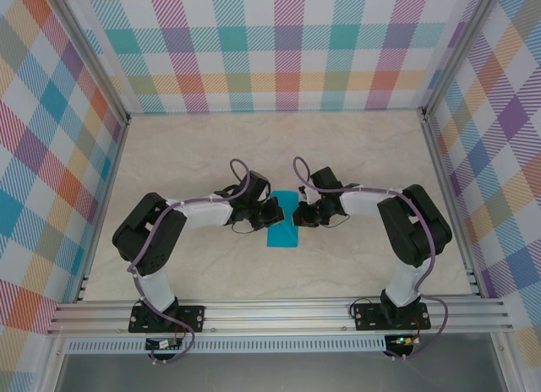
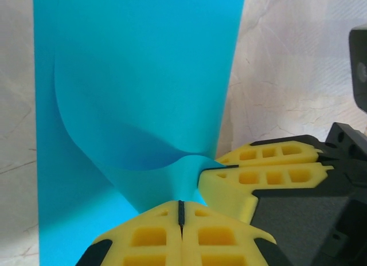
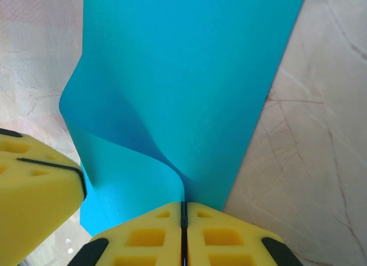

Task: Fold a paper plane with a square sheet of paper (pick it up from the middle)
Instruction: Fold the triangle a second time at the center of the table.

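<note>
Shut tight, the left hand (image 2: 181,215), yellow fingers (image 2: 212,220) pressed flat together on a lifted edge of the teal sheet of paper (image 2: 137,77). Closed just as firmly, the right hand (image 3: 183,215), pinching the same raised edge from the opposite side. Tips of both hands very near each other, facing across the sheet. Out from the two pinches, an upper layer of paper bowed up in a smooth curve, with a flat layer lying beneath it. From above, a narrow teal strip between the two arms, about midway across the pale marbled tabletop (image 1: 194,155), long side running away from the near edge. Around the tabletop, walls (image 1: 51,155) in a pastel check pattern.
</note>
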